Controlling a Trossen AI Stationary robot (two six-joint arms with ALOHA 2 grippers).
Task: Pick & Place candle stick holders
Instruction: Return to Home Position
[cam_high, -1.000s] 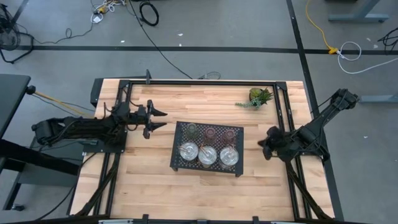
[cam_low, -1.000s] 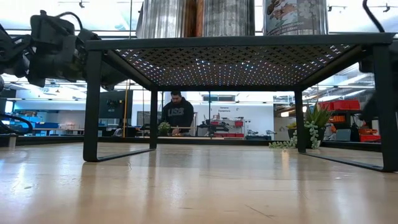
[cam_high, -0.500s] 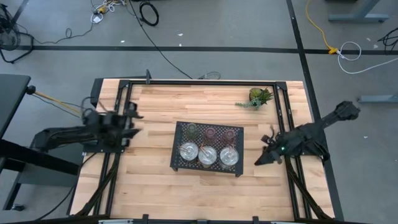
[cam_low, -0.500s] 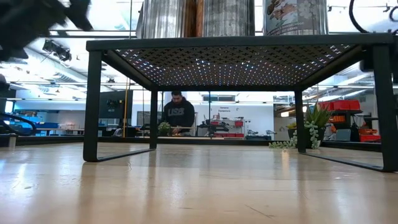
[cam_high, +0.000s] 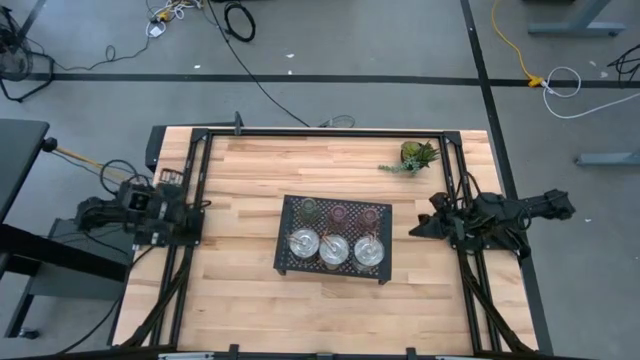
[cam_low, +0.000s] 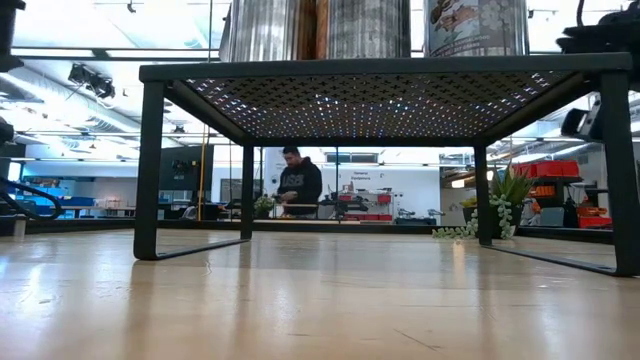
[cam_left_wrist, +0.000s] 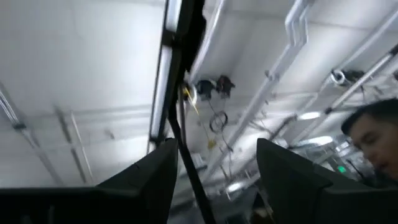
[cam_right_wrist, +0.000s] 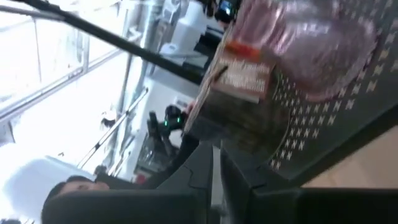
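The six candle stick holders (cam_high: 333, 249) all stand on top of the black mesh tray (cam_high: 288, 265) at the middle of the bench (cam_high: 240, 290). Three silver holders (cam_high: 303, 243) sit in a row along the tray's near edge, and two pink holders (cam_high: 339, 213) and the green holder (cam_high: 309, 208) sit along its far edge. None is left on the bench itself, so the placing looks finished and the step in hand appears to be parking the arms. The right gripper (cam_high: 420, 226) hovers just off the tray's right edge, above the bench and apart from the tray. Seen from its wrist, its jaws are drawn nearly together with only a thin slit between them, and they hold and touch nothing. The left gripper (cam_left_wrist: 216, 146) is folded over the bench's left edge, well apart from the tray. It points up at the ceiling with jaws part open and empty. The next move, as I judge it, needs no grasp. Each arm only has to tuck in to rest, the right one pulling away from the tray's right edge without clipping it or the plant (cam_high: 415, 155) near the bench's far right corner. A person (cam_low: 300, 180) stands in the room beyond.
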